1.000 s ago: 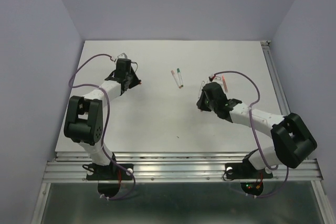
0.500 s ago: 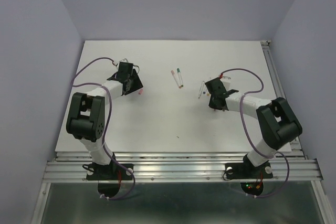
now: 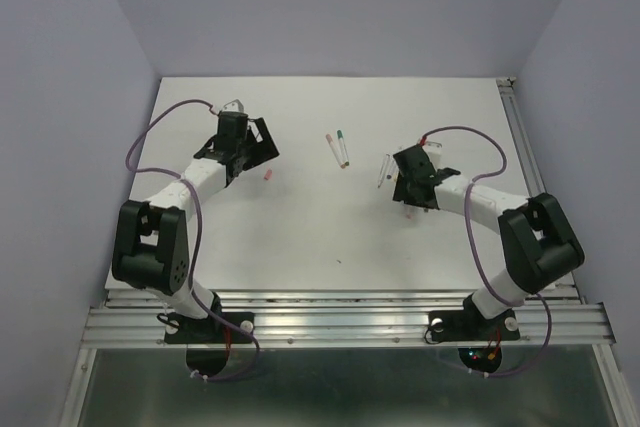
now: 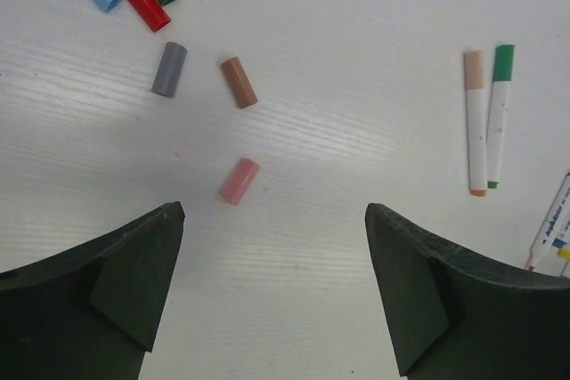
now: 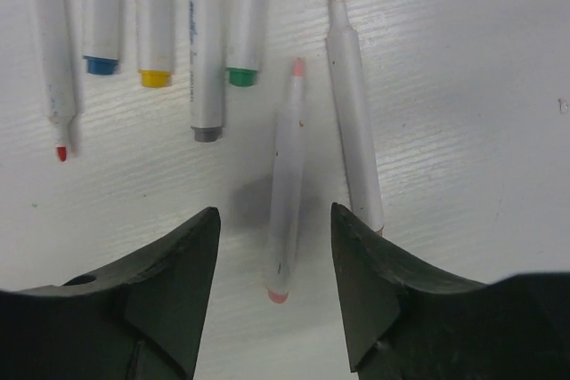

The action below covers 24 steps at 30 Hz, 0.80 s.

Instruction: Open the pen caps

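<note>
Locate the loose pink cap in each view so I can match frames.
Top external: pink cap lies left of centre, below-left of the two capped pens.
Left wrist: cap sits left of centre; same pens at far right.
Right wrist: not in it.
Shared landmark: that capped pair, right of the cap in both views.

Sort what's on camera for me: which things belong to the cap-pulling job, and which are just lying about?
Job:
- two capped pens
- uncapped pens
- loose caps

Lying about:
- purple cables
- aluminium rail
</note>
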Available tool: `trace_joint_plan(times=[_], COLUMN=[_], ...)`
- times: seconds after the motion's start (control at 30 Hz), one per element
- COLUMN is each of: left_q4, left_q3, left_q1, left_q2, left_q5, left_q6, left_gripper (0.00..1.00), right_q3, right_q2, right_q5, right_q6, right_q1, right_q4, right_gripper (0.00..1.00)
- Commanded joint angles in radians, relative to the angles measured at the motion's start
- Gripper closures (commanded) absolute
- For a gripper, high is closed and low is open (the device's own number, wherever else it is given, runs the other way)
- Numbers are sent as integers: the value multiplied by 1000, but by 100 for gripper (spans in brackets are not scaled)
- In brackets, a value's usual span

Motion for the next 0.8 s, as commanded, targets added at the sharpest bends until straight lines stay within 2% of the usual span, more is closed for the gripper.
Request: trace_joint_plan(times=[0.0, 0.03, 0.1, 0.13, 0.17, 0.23, 0.27, 0.4, 0.47, 0.63, 0.77], left_q4=[42, 48, 72, 98, 112, 137, 143, 157, 161, 166, 166], left_q3=[-22, -26, -48, -55, -65, -88, -94, -120, -129, -157, -158], left_q1=[-6, -6, -6, -6, -6, -6, -6, -6, -6, -5, -6], left_q2=[-105, -119, -158, -174, -188, -229, -241, -310, -329, -356, -350], left_q5=[42, 46, 72, 83, 91, 97, 100, 102, 103, 86, 80], left_q6=[19, 21, 21, 22, 25, 22, 22, 16, 13, 24, 27], left_gripper=[3, 1, 1, 1, 1, 1, 1, 1, 1, 1, 1], right_q3=[39, 31, -2, -18, -27, -21, 2, 146, 260, 536, 827], right_q2=[-141, -164, -235, -256, -274, -274, -259, -117, -45, 244, 440], right_q5=[-74, -147, -244, -290, -392, -494, -566, -669, -689, -739, -656], right_q6=[-101, -126, -202, -220, -230, -250, -252, -305, -321, -479, -546], right_q1=[3, 3, 3, 3, 3, 3, 2, 5, 8, 40, 69], right_q4=[64, 123, 201, 299, 347, 442, 450, 444, 412, 245, 107], right_gripper=[37, 21, 0, 0, 0, 0, 0, 0, 0, 0, 0])
